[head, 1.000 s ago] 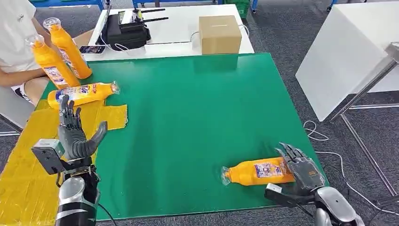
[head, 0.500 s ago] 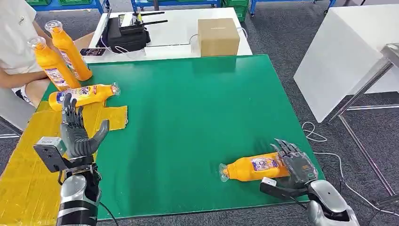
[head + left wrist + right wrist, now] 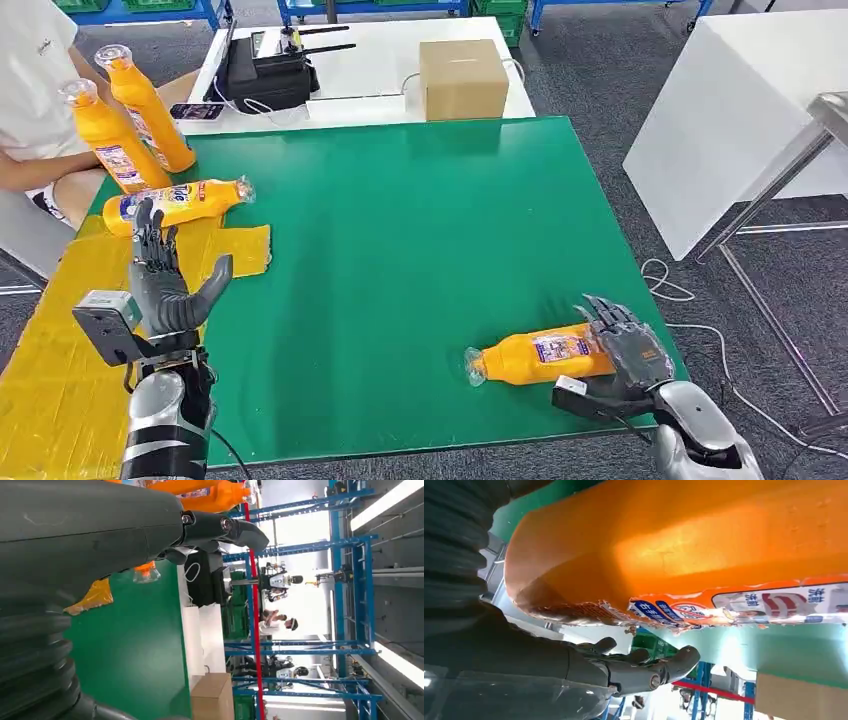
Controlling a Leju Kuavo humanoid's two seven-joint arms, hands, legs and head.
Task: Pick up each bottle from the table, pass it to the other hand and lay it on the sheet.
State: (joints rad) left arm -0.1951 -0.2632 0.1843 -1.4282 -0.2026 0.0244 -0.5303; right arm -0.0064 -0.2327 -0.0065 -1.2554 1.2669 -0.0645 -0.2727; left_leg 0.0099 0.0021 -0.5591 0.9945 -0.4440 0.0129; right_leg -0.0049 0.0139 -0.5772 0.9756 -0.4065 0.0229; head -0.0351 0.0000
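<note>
The right hand (image 3: 628, 345) has closed in on the bottle (image 3: 535, 357) lying on the green bench (image 3: 420, 250), its fingers (image 3: 606, 313) now spread wide against the base; the wrist view shows orange plastic pressed close, but no grasp yet. A second ago the bottle lay slightly nearer the front edge. The left hand (image 3: 165, 280) stays raised, fingers apart and empty, over the yellow sheet (image 3: 60, 330), just short of another bottle (image 3: 172, 202) already laid there. Pickup looks imminent.
</note>
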